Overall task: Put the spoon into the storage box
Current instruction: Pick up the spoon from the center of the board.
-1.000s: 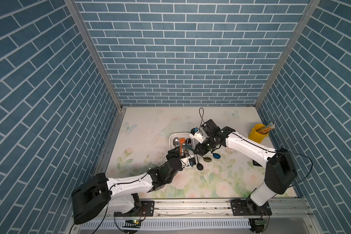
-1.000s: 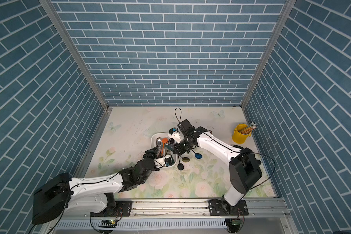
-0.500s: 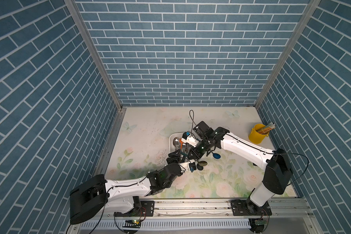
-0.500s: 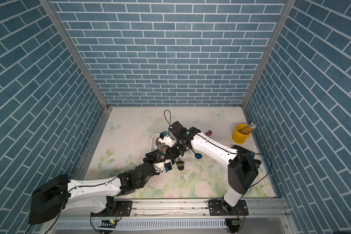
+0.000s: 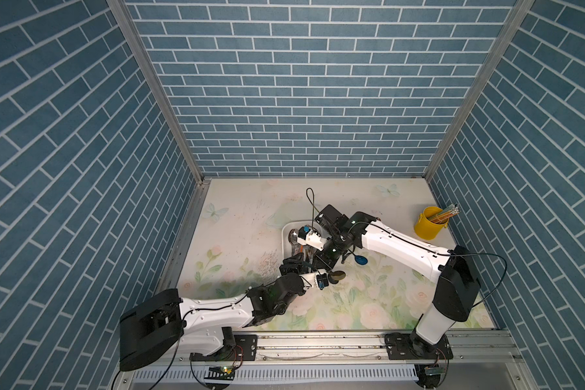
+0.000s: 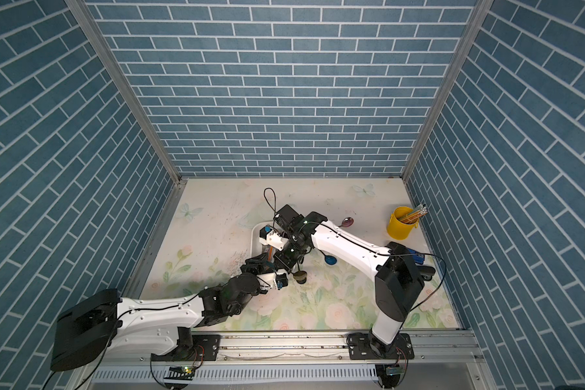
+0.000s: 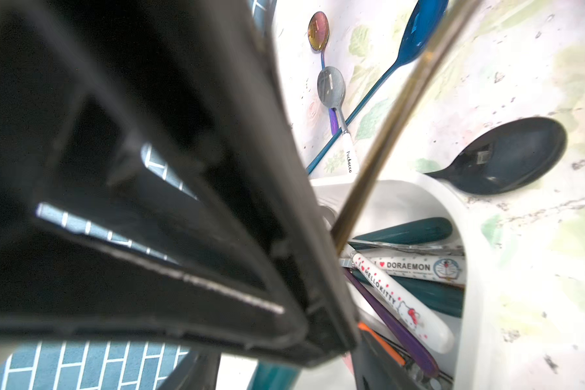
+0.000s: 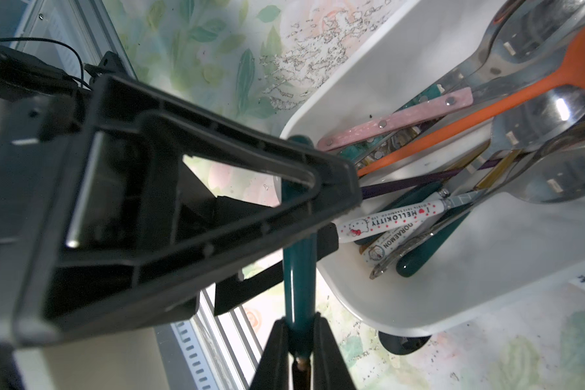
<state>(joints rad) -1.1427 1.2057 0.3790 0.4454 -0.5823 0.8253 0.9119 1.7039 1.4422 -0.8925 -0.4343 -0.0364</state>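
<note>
1. Front rail [image 5: 318, 344]: both arm bases sit on it. Both arms reach inward over the floral table [image 5: 237, 216] and meet at the near end of the storage box [image 8: 470, 270].
2. Left gripper [image 5: 298, 265]: low, at the box's near end. In the right wrist view its two black fingers stand either side of the spoon [image 8: 299, 270], one in front of the teal handle and one behind. They are still open, not clamped on it.
3. The spoon has a teal handle, a thin gold stem and a bronze bowl. It is up in the air, slanted, and not lying in the box. The handle tip is at the box's near corner; cannot tell if it touches. The bowl is out past the box above the table, close by a black spoon [image 7: 507, 155] that lies flat just beside the box wall.
4. Right gripper [image 8: 299, 329]: clenched on the teal handle, right where the handle meets the gold stem.
5. The box is white, low-walled and crowded. Inside are a Hello Kitty handle [image 8: 385, 221], a Doraemon handle [image 7: 416, 266], an orange utensil [image 8: 453, 111], a pink handle [image 8: 395, 123] and several steel bowls at the far end.
6. Loose on the table on the right arm's side is a blue spoon [image 5: 361, 260]. Farther back is an iridescent spoon [image 6: 347, 222].
7. Far right corner: a yellow cup [image 5: 426, 229] with pencils, well apart from the box.
8. Beyond that is the blue brick wall [image 5: 301, 101].
</note>
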